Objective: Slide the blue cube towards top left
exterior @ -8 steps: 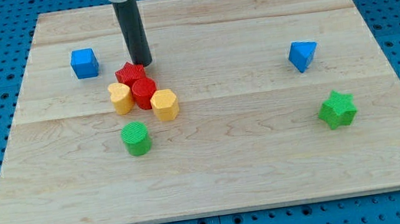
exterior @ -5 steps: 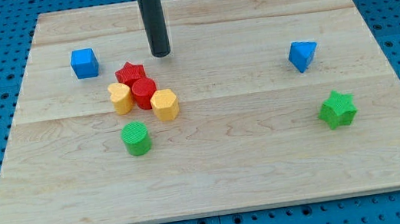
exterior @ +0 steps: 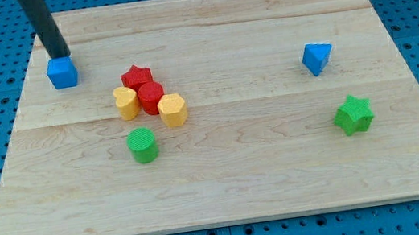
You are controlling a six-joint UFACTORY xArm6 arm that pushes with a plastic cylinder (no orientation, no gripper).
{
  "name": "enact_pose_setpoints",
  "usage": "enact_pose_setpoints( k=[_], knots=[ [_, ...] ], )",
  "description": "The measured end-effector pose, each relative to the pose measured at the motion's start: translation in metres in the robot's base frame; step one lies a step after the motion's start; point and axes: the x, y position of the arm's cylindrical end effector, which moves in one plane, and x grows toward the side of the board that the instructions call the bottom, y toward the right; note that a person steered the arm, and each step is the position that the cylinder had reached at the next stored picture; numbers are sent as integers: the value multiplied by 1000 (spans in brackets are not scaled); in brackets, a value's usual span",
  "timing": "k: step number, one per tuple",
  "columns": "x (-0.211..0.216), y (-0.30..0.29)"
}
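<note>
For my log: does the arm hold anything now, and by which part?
Nothing is held. My tip only stands at the blue cube, just above it in view.

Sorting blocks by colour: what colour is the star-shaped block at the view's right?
Green: the green star block shows clearly in the camera view, near the board's right edge.

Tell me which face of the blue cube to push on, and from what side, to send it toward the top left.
Push the blue cube on its lower-right side, coming from the view's bottom right. It sits flat with straight faces, so contact near that corner should drive it diagonally. My tip now sits at the cube's top edge, on the wrong side, so it probably has to circle around first.
</note>
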Motion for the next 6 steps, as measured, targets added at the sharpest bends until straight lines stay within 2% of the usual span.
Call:
enact_pose_setpoints(
  k=[1,2,4,5,6],
  knots=[
    [-4,-27],
    [18,-65],
    [73,-37],
    [66,2],
    [38,54]
  ],
)
